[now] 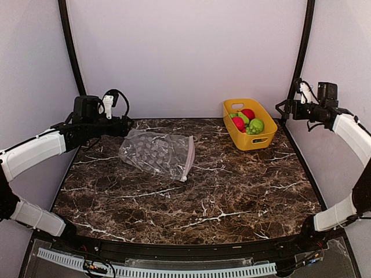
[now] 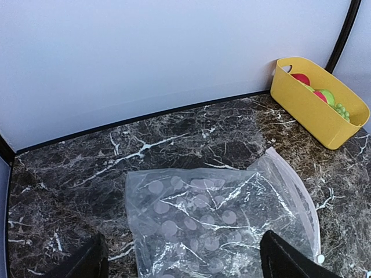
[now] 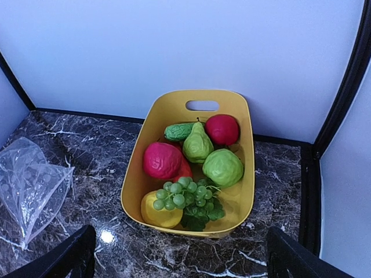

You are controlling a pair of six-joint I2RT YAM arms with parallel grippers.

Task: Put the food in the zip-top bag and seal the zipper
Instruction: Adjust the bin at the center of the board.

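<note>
The clear, crinkly zip-top bag (image 1: 156, 152) lies flat on the marble table, left of centre, with its pale zipper (image 1: 188, 157) along the right edge. The food sits in a yellow basket (image 1: 258, 142) at the back right: green grapes (image 3: 185, 194), a yellow fruit (image 3: 159, 214), a red round one (image 3: 162, 160), a green round one (image 3: 223, 167), a green pear (image 3: 197, 145), a cucumber (image 3: 178, 131) and a red apple (image 3: 222, 128). My left gripper (image 1: 124, 126) hangs open above the bag's back left corner (image 2: 214, 220). My right gripper (image 1: 284, 109) hovers open, right of and above the basket.
White walls and black frame posts close in the table at the back and sides. The dark marble top (image 1: 220, 197) stretches in front of the bag and the basket. The basket has a handle slot (image 3: 202, 105) at its far end.
</note>
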